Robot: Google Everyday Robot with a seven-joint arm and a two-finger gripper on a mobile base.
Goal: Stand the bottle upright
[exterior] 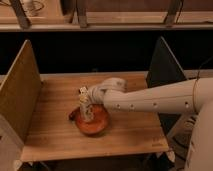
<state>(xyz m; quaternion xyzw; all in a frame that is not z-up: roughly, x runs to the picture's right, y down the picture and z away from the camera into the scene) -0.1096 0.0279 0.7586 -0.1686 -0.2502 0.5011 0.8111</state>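
While gripper [93, 98] adjoins, cream bottle [86, 107] upright

Robot test lab: partitioned wooden table [55, 131], hand [93, 97] beside bottle [86, 107].

Bottle over the bowl, mid-table, arm in from the right.

We see the table [55, 135] walled by a panel on the left [19, 95] and another panel at the right rear [167, 65], with a shelf rail [107, 26] behind. The bowl [95, 125] sits near the middle, toward the front edge. The bottle [86, 106] stands upright in or just over the bowl's left half; we cannot tell whether it touches. The gripper [93, 96] is just right of the bottle's upper part, at its side. The arm [155, 101] runs rightward off the table.
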